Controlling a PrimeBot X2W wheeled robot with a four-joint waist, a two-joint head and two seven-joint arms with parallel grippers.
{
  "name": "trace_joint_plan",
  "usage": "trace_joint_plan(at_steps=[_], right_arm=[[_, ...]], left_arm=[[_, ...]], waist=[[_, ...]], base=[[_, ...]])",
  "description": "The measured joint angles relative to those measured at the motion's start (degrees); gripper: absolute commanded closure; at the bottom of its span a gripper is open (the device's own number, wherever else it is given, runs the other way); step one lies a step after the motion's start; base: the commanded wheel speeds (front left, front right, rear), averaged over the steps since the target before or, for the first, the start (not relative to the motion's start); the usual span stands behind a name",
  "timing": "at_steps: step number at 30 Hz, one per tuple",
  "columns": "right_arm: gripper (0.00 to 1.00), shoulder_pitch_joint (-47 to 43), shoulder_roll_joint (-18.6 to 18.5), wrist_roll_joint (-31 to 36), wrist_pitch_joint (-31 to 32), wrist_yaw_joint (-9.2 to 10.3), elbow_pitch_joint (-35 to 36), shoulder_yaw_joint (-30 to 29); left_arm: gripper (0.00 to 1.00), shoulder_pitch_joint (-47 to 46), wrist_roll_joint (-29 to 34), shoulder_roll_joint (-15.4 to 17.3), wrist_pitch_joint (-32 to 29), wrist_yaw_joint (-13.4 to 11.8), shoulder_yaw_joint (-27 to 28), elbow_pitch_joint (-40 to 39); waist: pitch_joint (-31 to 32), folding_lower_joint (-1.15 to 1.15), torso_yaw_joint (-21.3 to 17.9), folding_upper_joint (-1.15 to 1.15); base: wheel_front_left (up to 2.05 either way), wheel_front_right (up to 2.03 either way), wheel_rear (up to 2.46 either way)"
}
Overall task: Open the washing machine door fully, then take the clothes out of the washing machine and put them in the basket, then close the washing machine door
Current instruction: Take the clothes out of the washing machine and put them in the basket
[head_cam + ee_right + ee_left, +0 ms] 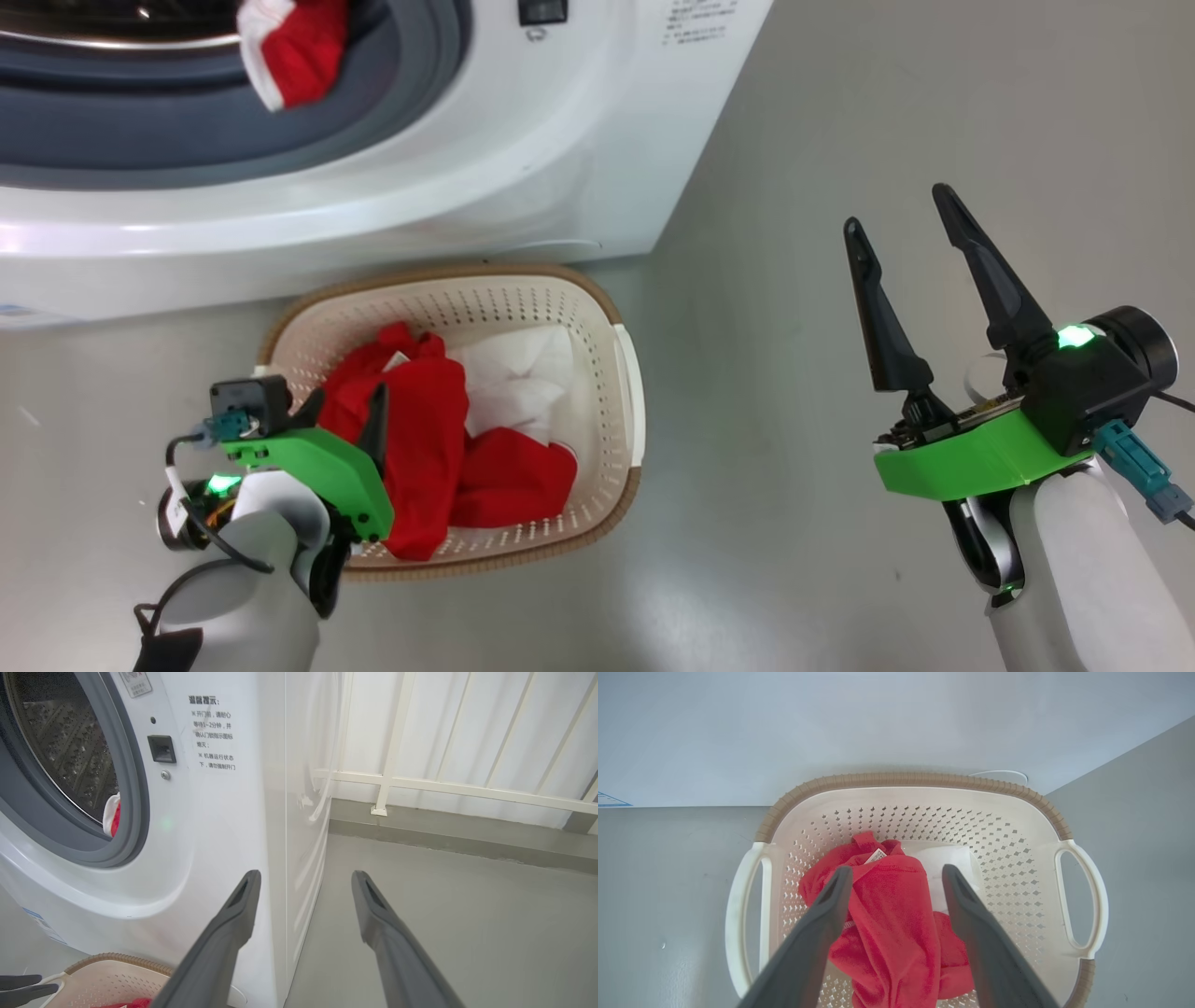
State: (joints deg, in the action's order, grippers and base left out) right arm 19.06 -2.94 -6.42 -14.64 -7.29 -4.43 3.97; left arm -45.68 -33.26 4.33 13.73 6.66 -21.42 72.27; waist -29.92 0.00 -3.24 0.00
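Over the basket (624, 392), the left gripper (344, 415) hangs with its fingers spread. The red clothes (425, 448) lie loose beneath them, beside a white garment (523, 373). The right gripper (896, 207) is likewise spread and holds nothing, off to the side of the washing machine (523, 168). One red-and-white piece (294, 47) drapes over the grey gasket (392, 103) at the drum mouth. Judged light, limp and liable to snag (no stiff edge). Best hold is a pinch on a bunched fold near its hanging end.

Grey floor (766, 523), basket (485, 308), washing machine (560, 140)
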Motion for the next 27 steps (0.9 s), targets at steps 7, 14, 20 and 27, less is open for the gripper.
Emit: trace_joint_plan(at_steps=[7, 14, 20, 27], right_arm=[[0.00, -0.21, 0.00, 0.78, 0.00, 0.00, -1.30, -1.03], [0.00, -2.44, 0.01, 1.15, 0.00, 0.00, -3.10, -2.09], [0.00, -3.52, 0.02, 1.14, 0.00, 0.00, -4.94, -3.21], [0.00, -5.85, 0.05, 0.88, 0.00, 0.00, -5.98, -3.85]], left_arm=[[0.00, 1.86, 0.02, 0.07, 0.57, -0.58, 1.09, -5.27], [0.00, 10.62, 2.68, 0.77, 0.58, -2.42, 5.63, -21.38], [0.00, 20.24, 7.88, 1.47, 0.58, -4.70, 10.04, -38.19], [0.00, 29.20, 11.34, 1.43, 0.59, -5.16, 14.59, -52.55]], waist=[[3.50, 0.00, 1.33, 0.00], [8.15, 0.00, 2.55, 0.00], [12.40, 0.00, 3.18, 0.00], [17.05, 0.00, 3.47, 0.00]], base=[[0.00, 0.00, 0.00], [0.00, 0.00, 0.00], [0.00, 0.00, 0.00], [0.00, 0.00, 0.00]])
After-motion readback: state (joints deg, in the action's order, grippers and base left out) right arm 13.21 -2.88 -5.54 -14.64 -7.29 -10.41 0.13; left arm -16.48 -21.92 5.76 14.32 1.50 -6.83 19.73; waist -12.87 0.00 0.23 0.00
